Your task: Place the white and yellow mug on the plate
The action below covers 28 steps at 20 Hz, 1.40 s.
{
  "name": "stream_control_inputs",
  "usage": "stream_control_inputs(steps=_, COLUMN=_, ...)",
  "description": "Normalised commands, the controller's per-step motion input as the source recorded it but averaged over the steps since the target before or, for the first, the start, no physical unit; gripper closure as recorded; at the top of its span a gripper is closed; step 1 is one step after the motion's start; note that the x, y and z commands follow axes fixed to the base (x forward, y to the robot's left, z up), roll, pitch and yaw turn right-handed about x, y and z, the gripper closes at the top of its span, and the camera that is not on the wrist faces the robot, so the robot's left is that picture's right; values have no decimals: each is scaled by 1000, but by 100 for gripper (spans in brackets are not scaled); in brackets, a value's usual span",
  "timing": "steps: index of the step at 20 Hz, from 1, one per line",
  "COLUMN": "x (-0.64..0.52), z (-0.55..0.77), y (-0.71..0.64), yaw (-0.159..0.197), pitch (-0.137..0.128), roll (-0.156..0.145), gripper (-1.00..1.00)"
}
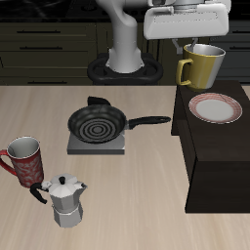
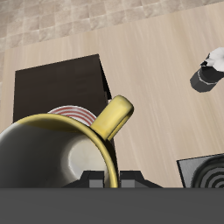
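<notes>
Your white and yellow mug (image 1: 202,65) hangs in the air, upright, its loop handle turned toward the pan side, with the jaws clenched on its rim from above; the gripper (image 1: 200,46) sits right at the mug's mouth. In the wrist view you look down into the mug's (image 2: 61,153) pale inside, with the yellow handle sticking out past the rim. The plate (image 1: 215,108) lies below the mug and a little nearer the worktop's front edge, resting on a dark raised block (image 1: 217,156); mug and plate are apart, not touching. From the wrist view, a striped arc of the plate (image 2: 74,114) shows just beyond the mug's rim. Farther out on the worktop (image 1: 127,195) you have a black frying pan (image 1: 98,124) on a grey stove pad, and near the front edge a red patterned mug (image 1: 24,161) beside a metal moka pot (image 1: 65,201).
</notes>
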Motion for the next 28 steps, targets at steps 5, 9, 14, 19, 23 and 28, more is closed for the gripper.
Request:
stream_control_inputs(steps=5, x=-147, z=-5, y=369, yaw=6, pitch=20, roll=19, gripper=100)
stream_control_inputs(steps=9, x=-143, z=17, y=431, yaw=41, pitch=-5, roll=-4, gripper=100)
stream_control_inputs(steps=14, x=72, z=-24, y=234, yaw=28, pitch=24, roll=-69, gripper=100)
stream_control_inputs(steps=19, x=154, z=98, y=301, yaw=43, pitch=-14, roll=-25, gripper=100)
stream_control_inputs(steps=23, x=78, z=33, y=215, yaw=22, pitch=-11, roll=-12, gripper=100)
stream_control_inputs(steps=28, x=87, z=-32, y=-73, yaw=23, pitch=-14, roll=-10, gripper=100)
